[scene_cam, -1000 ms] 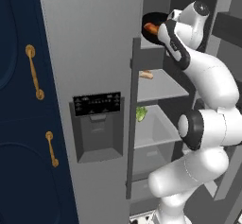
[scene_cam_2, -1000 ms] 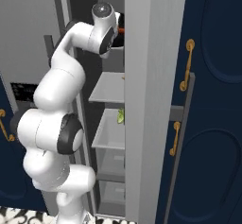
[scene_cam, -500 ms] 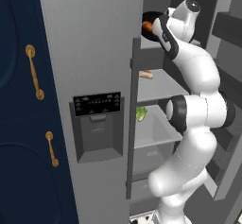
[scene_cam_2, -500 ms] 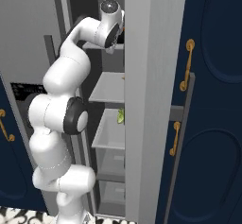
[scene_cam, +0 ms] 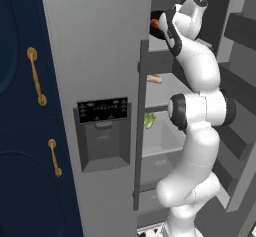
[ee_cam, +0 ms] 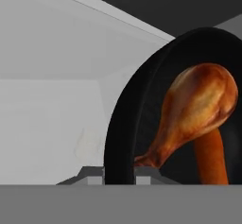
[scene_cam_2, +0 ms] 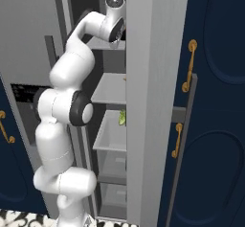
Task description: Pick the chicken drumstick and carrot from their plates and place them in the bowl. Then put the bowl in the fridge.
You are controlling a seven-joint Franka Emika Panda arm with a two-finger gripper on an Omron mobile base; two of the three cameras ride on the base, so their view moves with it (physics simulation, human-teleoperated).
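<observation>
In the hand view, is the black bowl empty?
No, the bowl holds the chicken drumstick and, partly behind it, the orange carrot.

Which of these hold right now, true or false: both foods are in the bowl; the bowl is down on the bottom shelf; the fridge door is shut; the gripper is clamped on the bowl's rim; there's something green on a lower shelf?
1. Drumstick and carrot both lie in the bowl. True.
2. The bowl is on the bottom shelf. False: it is up at the top of the fridge, level with the highest shelf.
3. The fridge door is shut. False: it stands open, shelves showing.
4. The gripper is closed on the bowl's rim. True.
5. A green item sits on a lower shelf. True.
</observation>
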